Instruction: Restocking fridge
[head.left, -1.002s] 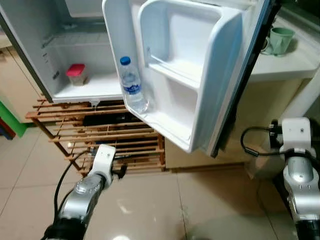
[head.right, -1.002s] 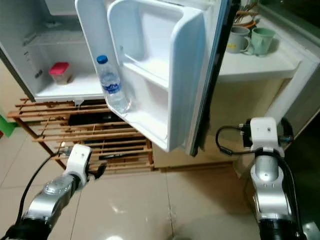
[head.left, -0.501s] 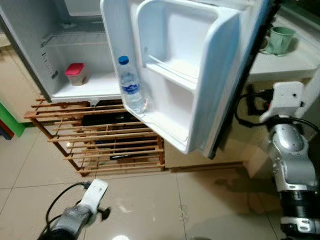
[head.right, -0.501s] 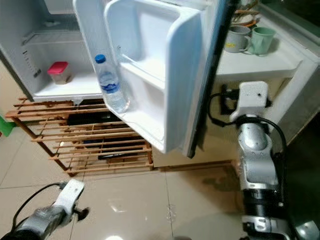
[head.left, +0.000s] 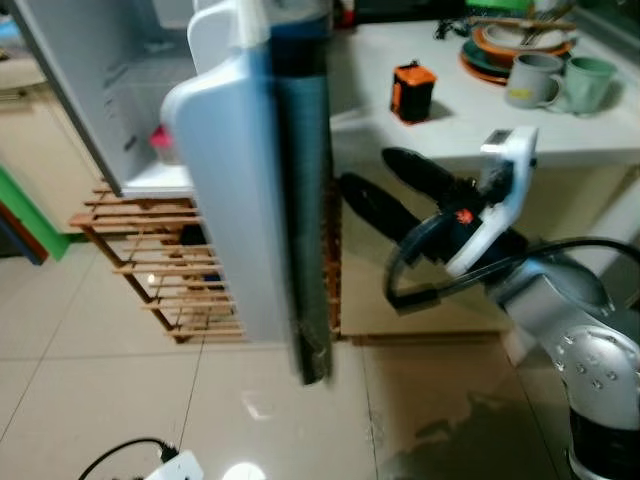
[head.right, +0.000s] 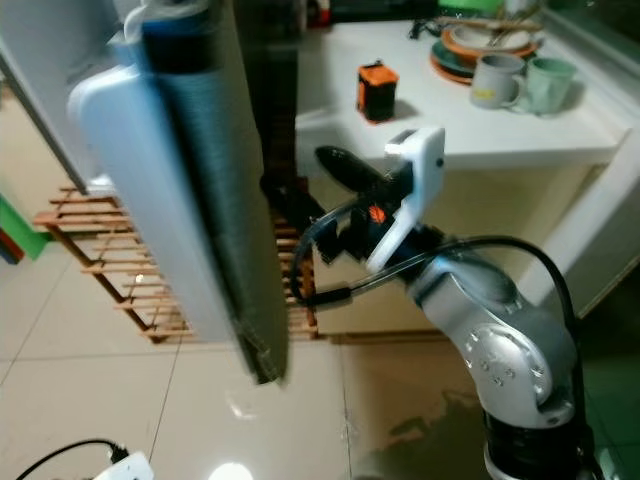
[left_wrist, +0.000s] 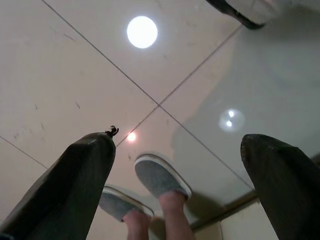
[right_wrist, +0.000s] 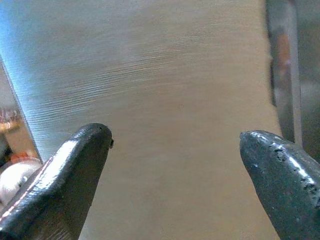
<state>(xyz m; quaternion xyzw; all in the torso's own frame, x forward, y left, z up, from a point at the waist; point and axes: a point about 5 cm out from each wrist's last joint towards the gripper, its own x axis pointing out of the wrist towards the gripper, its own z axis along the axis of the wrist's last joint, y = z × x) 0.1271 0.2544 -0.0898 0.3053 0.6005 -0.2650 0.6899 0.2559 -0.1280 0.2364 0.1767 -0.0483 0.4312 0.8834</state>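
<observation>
The fridge door stands edge-on to me, its dark outer face turned toward my right arm. My right gripper is raised beside that face with its two black fingers open, the brushed metal surface close in front of them. The fridge's inside shows past the door, with a red-lidded container partly hidden on its floor. My left gripper hangs low over the floor, open and holding nothing.
A wooden slatted rack sits under the fridge. The white counter on the right holds an orange and black box, two mugs and stacked plates. A person's feet in grey slippers stand on the tiled floor.
The fridge door has swung from wide open to edge-on, hiding the water bottle. My right gripper rose and reached the door's outer face. My left arm dropped low.
</observation>
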